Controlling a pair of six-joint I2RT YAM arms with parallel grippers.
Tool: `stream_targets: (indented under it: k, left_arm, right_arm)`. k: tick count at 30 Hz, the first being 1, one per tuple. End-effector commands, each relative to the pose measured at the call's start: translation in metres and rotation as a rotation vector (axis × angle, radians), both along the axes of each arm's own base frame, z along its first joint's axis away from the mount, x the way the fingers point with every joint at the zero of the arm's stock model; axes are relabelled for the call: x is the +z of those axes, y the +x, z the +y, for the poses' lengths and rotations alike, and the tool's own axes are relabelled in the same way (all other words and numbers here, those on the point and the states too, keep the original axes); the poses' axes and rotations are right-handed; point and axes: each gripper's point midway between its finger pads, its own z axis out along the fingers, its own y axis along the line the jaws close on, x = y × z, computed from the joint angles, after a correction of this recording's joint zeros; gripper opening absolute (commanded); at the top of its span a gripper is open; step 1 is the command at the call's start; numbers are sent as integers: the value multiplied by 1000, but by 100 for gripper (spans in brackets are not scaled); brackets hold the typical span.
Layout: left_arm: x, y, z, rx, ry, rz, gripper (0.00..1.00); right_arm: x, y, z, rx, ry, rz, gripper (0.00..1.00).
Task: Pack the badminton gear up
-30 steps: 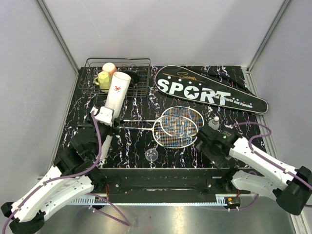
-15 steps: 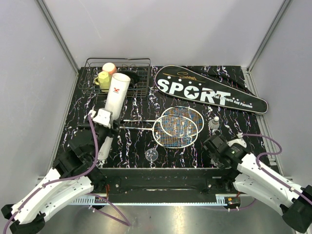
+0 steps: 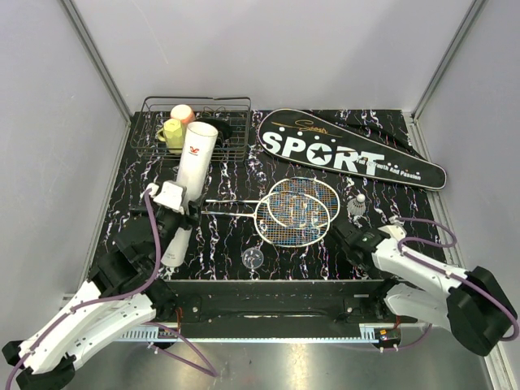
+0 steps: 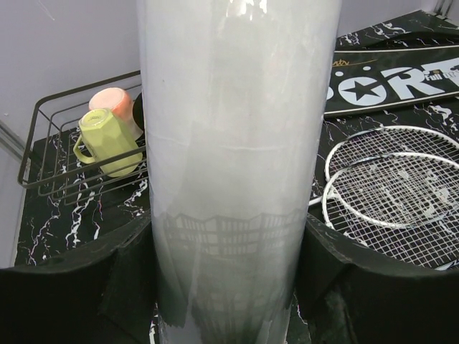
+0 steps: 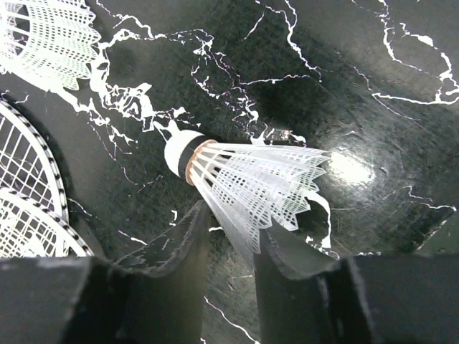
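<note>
My left gripper (image 4: 228, 276) is shut on the long white tube (image 4: 237, 107), which leans up toward the basket (image 3: 193, 158). Two rackets (image 3: 296, 211) lie with their heads overlapping mid-table. The black SPORT bag (image 3: 349, 154) lies behind them. My right gripper (image 5: 233, 222) has closed on the skirt of a white shuttlecock (image 5: 244, 175) lying on the table, one finger on each side. In the top view that gripper (image 3: 343, 233) hides this shuttlecock. A second shuttlecock (image 3: 357, 205) stands just beyond it, and its mesh skirt (image 5: 50, 36) also shows in the right wrist view.
A black wire basket (image 3: 199, 99) at the back left holds a yellow cup (image 3: 172, 132) and a pink cup (image 3: 182, 112). A small clear round lid (image 3: 253, 259) lies near the table's front edge. Grey walls close in the left, back and right sides.
My right gripper went from wide open to closed on the shuttlecock's skirt, and its arm swung round at the front right. The left gripper with the tube shifted only slightly.
</note>
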Motion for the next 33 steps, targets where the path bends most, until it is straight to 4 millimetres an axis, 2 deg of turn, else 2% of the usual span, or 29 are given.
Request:
stream_targets:
  k: [1,2,3,4,6,8,9,10,11,12,13,15,16,17,18,19,20,21,23,24,27,33]
  left_arm:
    - [19,2,-3,-5,-71,-61,12]
    - [18,2,-4,-8,-65,-61,11]
    - [18,3,-5,-16,-56,-62,11]
    - [18,3,-6,-19,-53,-61,11]
    - [14,2,-10,-39,-46,-54,11]
    - [10,1,-18,-80,-28,-48,11]
    - [6,-1,-29,-145,-3,-43,11]
    - [4,-3,-36,-184,7,-40,11]
    - [0,-8,-49,-260,23,-32,11]
    - [-3,-10,-56,-301,30,-26,11]
    - [-6,-13,-64,-346,41,-21,11]
    - [-14,-24,-84,-475,64,2,12]
    - [-15,-27,-88,-506,67,8,12]
    - [-21,-31,-95,-548,83,29,12]
    - [-22,-31,-97,-561,85,35,12]
    - [-24,-32,-99,-571,89,43,12]
    - [-27,-34,-102,-593,97,57,12]
    - [-28,-36,-104,-607,98,61,12]
    - [-30,-41,-109,-650,100,71,13]
    - [-31,-44,-111,-667,99,75,13]
    - [-35,-51,-115,-718,100,83,13]
    - [-40,-63,-119,-778,122,57,14]
  right_arm:
    - [8,20,-5,-42,-41,-76,31]
    - [7,20,-5,-44,-43,-71,11]
    - [7,20,-5,-29,-50,-66,3]
    - [12,23,-3,-15,-54,-73,0]
    - [20,23,-5,34,-95,-52,0]
    - [45,34,7,116,-83,-80,0]
    - [58,43,17,276,-137,-71,0]
    - [80,52,42,420,-81,-108,0]
    - [94,57,58,553,-77,-126,0]
    - [122,64,73,716,-111,-169,0]
    - [136,57,98,867,-41,-181,0]
    - [162,49,117,1086,-57,-187,0]
    - [192,36,146,1258,40,-247,0]
    - [206,27,156,1351,62,-267,0]
    - [233,19,162,1435,66,-311,0]
    - [249,3,175,1546,132,-337,0]
    - [261,-3,179,1611,133,-359,0]
    - [289,-11,179,1642,143,-394,0]
    - [304,-14,181,1686,135,-380,0]
    - [321,-16,175,1681,113,-383,0]
    - [333,-22,178,1752,109,-359,0]
    - [338,-33,181,1858,124,-313,0]
